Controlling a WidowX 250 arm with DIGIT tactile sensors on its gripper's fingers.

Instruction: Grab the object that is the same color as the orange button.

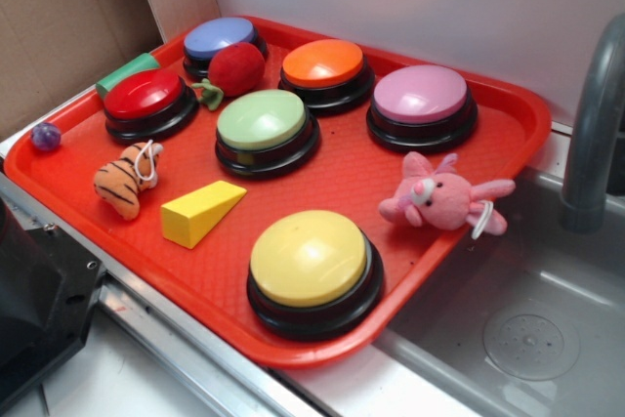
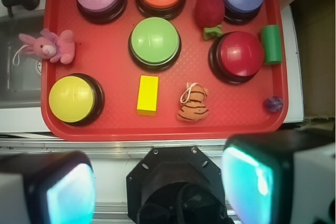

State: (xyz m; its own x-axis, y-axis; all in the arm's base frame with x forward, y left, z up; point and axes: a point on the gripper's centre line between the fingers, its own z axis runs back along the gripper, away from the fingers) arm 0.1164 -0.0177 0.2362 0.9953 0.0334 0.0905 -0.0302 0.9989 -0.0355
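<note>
The red tray (image 1: 508,109) holds six dome buttons, the orange button (image 1: 323,63) at its far side. The plush tiger (image 1: 125,181) lies near the front rim, beside the yellow wedge (image 1: 200,212). The gripper (image 2: 157,184) hovers spread, holding nothing.
</note>
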